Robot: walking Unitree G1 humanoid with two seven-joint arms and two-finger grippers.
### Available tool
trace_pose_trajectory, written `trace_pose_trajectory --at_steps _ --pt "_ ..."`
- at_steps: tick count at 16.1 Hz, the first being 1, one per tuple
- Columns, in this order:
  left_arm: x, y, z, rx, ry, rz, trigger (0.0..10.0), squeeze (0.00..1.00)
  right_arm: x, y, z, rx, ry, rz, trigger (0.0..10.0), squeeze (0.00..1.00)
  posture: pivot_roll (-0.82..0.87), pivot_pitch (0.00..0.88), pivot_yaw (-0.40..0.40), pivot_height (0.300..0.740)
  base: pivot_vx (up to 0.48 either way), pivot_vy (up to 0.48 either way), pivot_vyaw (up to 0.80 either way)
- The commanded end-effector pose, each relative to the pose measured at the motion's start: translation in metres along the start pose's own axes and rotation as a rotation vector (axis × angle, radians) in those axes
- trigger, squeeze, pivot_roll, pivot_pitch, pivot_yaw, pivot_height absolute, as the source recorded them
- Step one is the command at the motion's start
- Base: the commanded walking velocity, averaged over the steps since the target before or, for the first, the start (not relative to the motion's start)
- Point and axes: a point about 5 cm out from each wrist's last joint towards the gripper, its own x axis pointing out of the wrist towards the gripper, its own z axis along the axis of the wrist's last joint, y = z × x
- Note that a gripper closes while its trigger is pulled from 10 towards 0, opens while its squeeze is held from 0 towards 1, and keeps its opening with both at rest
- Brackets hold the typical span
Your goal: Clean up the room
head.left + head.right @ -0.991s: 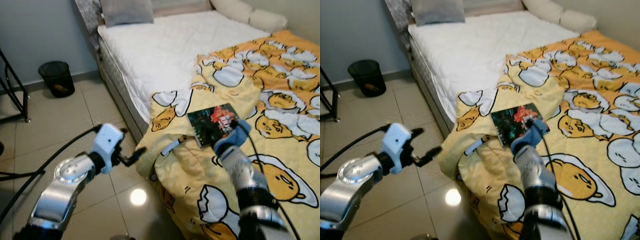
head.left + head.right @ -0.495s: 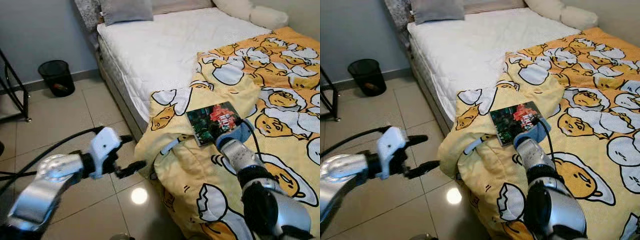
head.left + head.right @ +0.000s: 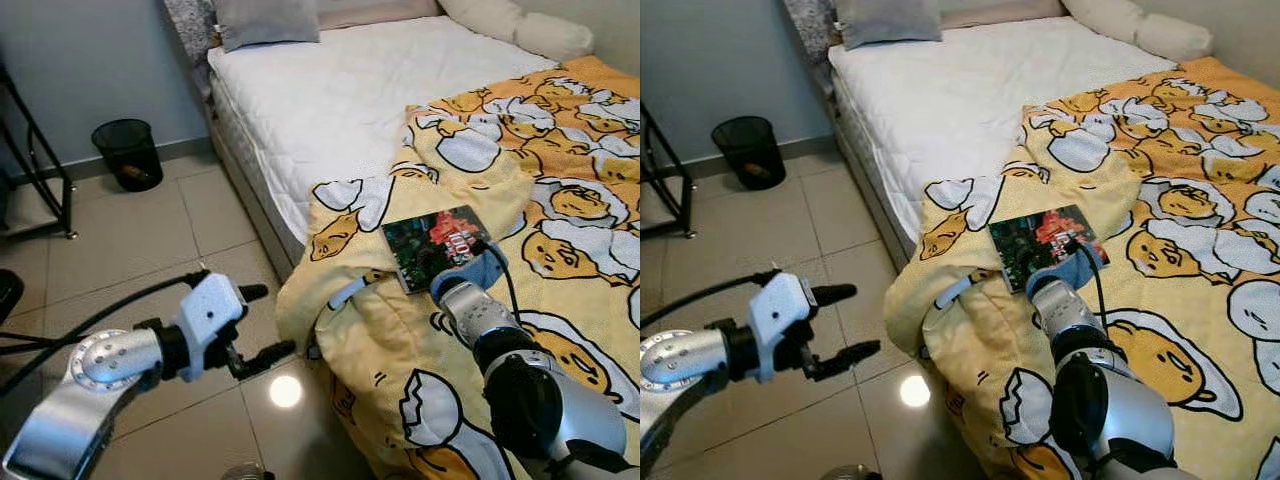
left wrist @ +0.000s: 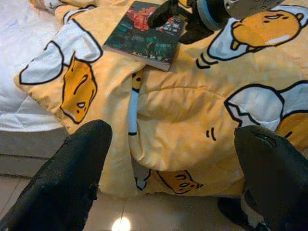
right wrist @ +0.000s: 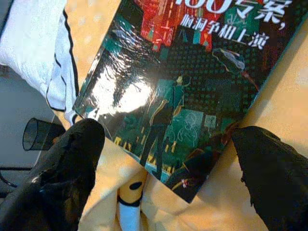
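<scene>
— Where do we see the book point(image 3: 437, 247)?
— Flat on the yellow duvet point(image 3: 560, 300), near the bed's edge. Our right gripper point(image 5: 168, 159) hangs over it, fingers spread past its near corner.
— And our left gripper point(image 3: 262, 322)?
— Over the floor tiles point(image 3: 130, 240), fingers apart, holding nothing.
</scene>
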Motion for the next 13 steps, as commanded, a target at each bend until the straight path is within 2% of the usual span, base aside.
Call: trace_pose_trajectory --at_steps 1,4,8,11,13 --pt "0.001 -0.002 0.003 0.017 0.0 0.014 10.0 0.66 0.0 -0.004 0.001 0.003 -0.01 -0.012 10.0 0.0 0.11 0.045 0.026 0.74 0.0 0.0 0.0" --pt "0.001 -0.01 0.008 0.011 -0.018 0.022 10.0 0.66 0.0 -0.005 0.002 0.015 -0.014 0.034 10.0 0.0 0.12 0.094 0.029 0.74 0.0 0.0 0.0" --pt "-0.003 -0.015 0.012 0.013 -0.022 0.028 10.0 0.66 -0.001 -0.013 0.004 0.011 -0.024 0.015 10.0 0.0 0.15 0.139 0.032 0.74 0.0 0.0 0.0" --pt "-0.009 -0.018 0.017 0.013 -0.021 0.035 10.0 0.66 -0.001 -0.01 0.007 0.076 -0.047 0.056 10.0 0.0 0.18 0.171 0.033 0.74 0.0 0.0 0.0" --pt "-0.013 -0.022 0.018 0.007 -0.011 0.034 10.0 0.66 -0.001 -0.006 0.008 0.152 -0.062 0.098 10.0 0.0 0.19 0.177 0.035 0.74 0.0 0.0 0.0"
